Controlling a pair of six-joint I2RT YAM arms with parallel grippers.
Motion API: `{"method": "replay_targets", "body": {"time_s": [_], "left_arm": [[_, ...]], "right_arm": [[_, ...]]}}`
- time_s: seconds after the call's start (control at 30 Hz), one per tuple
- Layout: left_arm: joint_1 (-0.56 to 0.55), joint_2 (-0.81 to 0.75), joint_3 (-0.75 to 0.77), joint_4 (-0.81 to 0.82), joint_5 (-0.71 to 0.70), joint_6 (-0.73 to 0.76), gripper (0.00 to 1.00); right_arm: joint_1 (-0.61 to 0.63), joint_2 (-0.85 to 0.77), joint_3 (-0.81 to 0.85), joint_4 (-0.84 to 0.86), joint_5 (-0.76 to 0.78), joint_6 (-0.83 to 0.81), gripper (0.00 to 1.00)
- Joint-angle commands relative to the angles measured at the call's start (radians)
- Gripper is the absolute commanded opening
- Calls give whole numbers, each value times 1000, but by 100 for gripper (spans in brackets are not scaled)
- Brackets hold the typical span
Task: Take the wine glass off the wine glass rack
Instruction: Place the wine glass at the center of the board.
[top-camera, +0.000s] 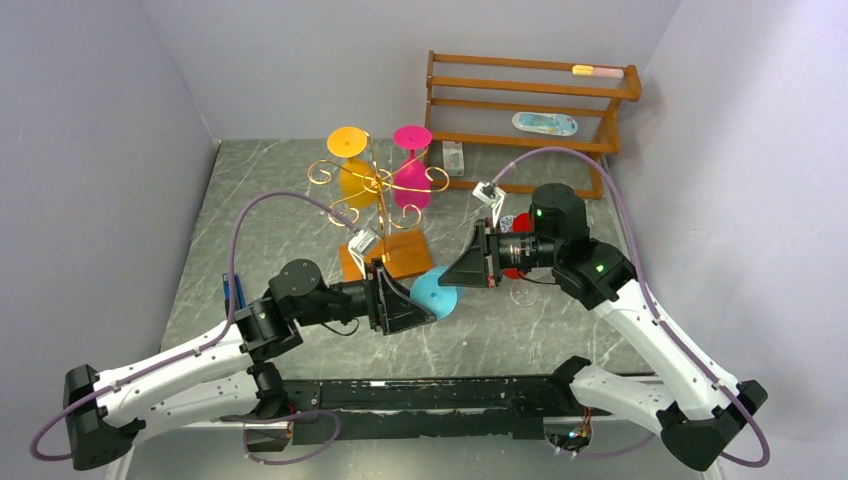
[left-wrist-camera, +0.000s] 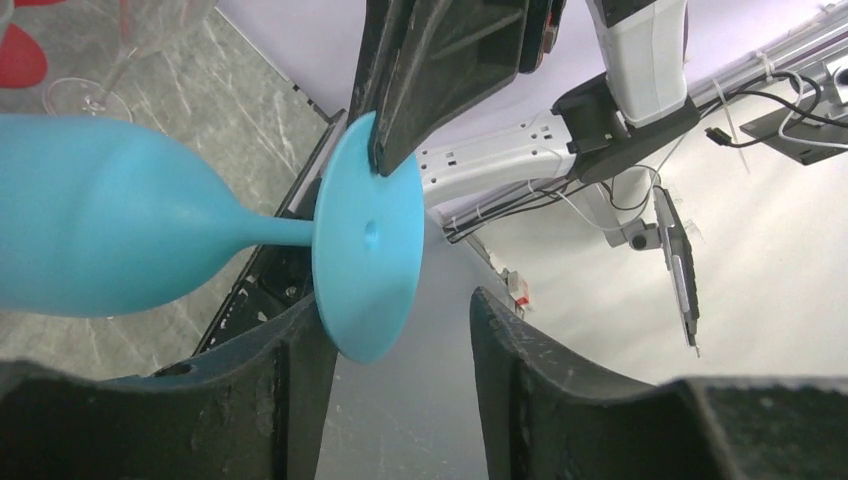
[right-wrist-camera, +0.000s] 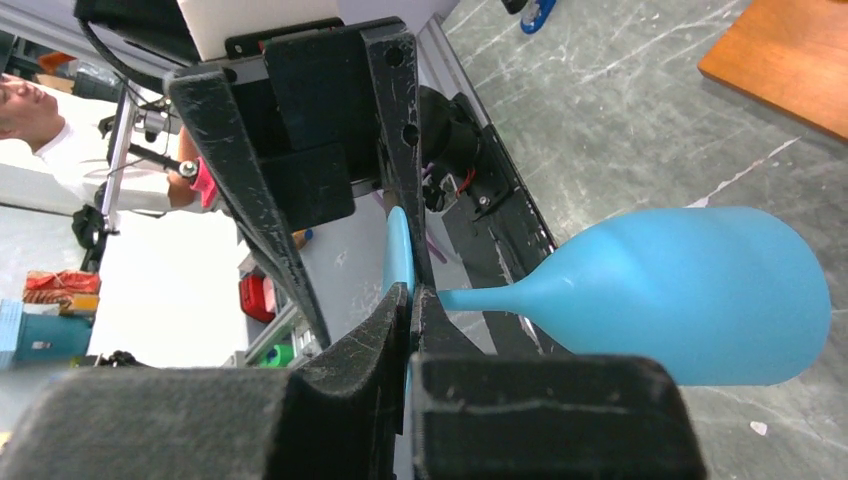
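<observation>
- The blue wine glass (right-wrist-camera: 690, 295) is off the wine glass rack (top-camera: 377, 188) and held in the air upside down, above the middle of the desk (top-camera: 250, 200) towards its near edge, just in front of the rack's wooden base.
- The right gripper (right-wrist-camera: 412, 300) has its fingers pressed together on the rim of the glass's round foot, pinching it.
- The bowl points down at the desk, with the stem roughly upright.
- The left gripper (left-wrist-camera: 395, 330) meets the foot from the opposite side. Its fingers are spread, one on each side of the disc.
- In the left wrist view one finger lies close against the foot's lower edge and the other stands apart from it. Whether the near one touches, I cannot tell.
- The rack stands nearer the far edge of the desk, with a yellow glass (top-camera: 350, 160) and a pink glass (top-camera: 412, 165) hanging upside down from its curled arms.
- A brown slatted shelf (top-camera: 530, 90) sits at the far right corner.
</observation>
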Motion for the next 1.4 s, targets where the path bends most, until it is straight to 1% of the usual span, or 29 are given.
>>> {"method": "replay_targets", "body": {"time_s": [0.0,0.1,0.17,0.27,0.33,0.37,0.43,0.57,0.6,0.63,0.67,0.7,0.77,0.83,0.87,0.9,0.93,0.97,1.07,1.1,1.17,1.2,1.23,1.3,1.37], "left_arm": [[4,-20,-20,85,29,13,52],[4,-29,-2,43,33,40,48],[4,-38,7,13,25,60,42],[4,-49,3,-4,-13,65,25],[4,-59,-21,41,-51,28,15],[4,-61,-36,82,-63,8,12],[4,-56,-52,133,-76,-14,8],[4,-53,-51,126,-80,-15,5],[4,-58,-54,129,-80,-15,5],[4,-60,-57,130,-78,-15,5],[4,-62,-60,128,-77,-14,5],[4,-66,-60,123,-73,-11,5],[4,-70,-60,116,-55,-7,5],[4,-67,-54,107,-29,2,5],[4,-64,-50,99,-20,7,5],[4,-61,-44,96,-10,11,5],[4,-58,-41,95,0,15,5],[4,-54,-40,93,4,19,5],[4,-43,-27,78,16,28,5],[4,-38,-25,79,24,30,5],[4,-31,-25,84,30,24,5],[4,-32,-26,83,24,20,5],[4,-36,-29,82,11,14,11],[4,-55,-43,92,-20,-2,25],[4,-76,-58,105,-50,-14,32]], "right_arm": [[11,-13,-13,90,11,17,0],[11,-2,-22,94,18,15,0],[11,0,-28,100,19,12,0],[12,-2,-39,109,-2,14,0],[12,-14,-59,126,-25,26,0],[13,-23,-71,134,-35,29,0],[14,-43,-93,148,-47,35,0],[14,-81,-130,179,-76,55,0],[13,-91,-139,182,-82,60,0],[14,-101,-148,183,-86,63,4],[14,-108,-151,176,-87,58,10],[14,-113,-151,165,-90,51,14],[14,-117,-149,141,-107,42,26],[14,-115,-153,132,-111,43,32],[14,-110,-156,130,-115,46,32],[15,-100,-161,127,-120,52,27],[16,-91,-164,125,-124,56,16],[20,-88,-164,122,-117,57,12],[20,-107,-162,152,-83,80,10],[20,-111,-155,151,-68,79,8],[20,-112,-145,153,-61,78,0],[21,-113,-149,167,-65,85,0],[21,-118,-161,185,-76,89,0],[24,-129,-191,196,-66,81,0],[26,-131,-204,182,-57,69,0]]}}
